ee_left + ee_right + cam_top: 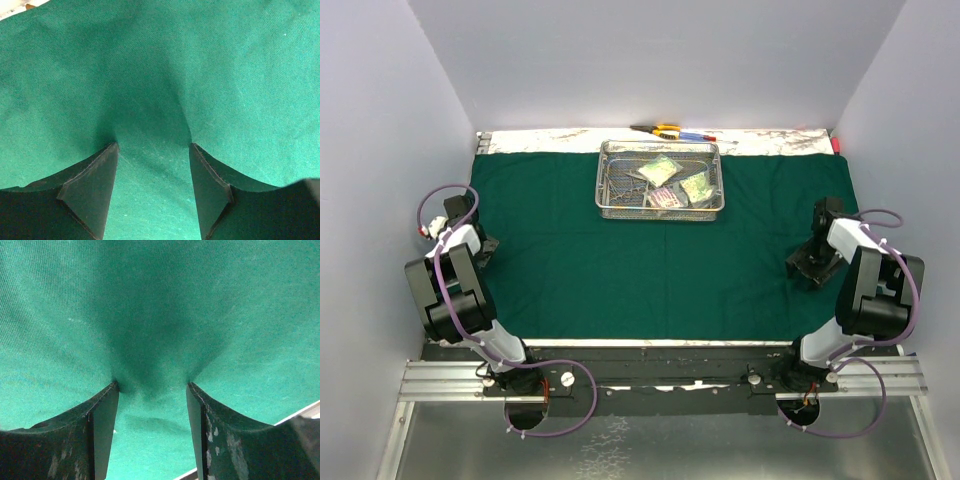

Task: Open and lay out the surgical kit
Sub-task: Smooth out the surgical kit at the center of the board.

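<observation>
My left gripper (152,145) and right gripper (151,385) at cloth wrap (650,275) side edges, jaws parted, clasping nothing, bare cloth between, wrap flat, mesh tray (601,182) far side.

Table (545,141): bore dark green cloth (620,270), spread flat; yellow-handled tool (663,130) and pens (699,136) lay along far edge.

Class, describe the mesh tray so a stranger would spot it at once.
A green cloth fills the workspace. Near its far edge, centred, sits the tray. Unlike the coloured tools behind it, it is shiny wire mesh holding packets.
</observation>
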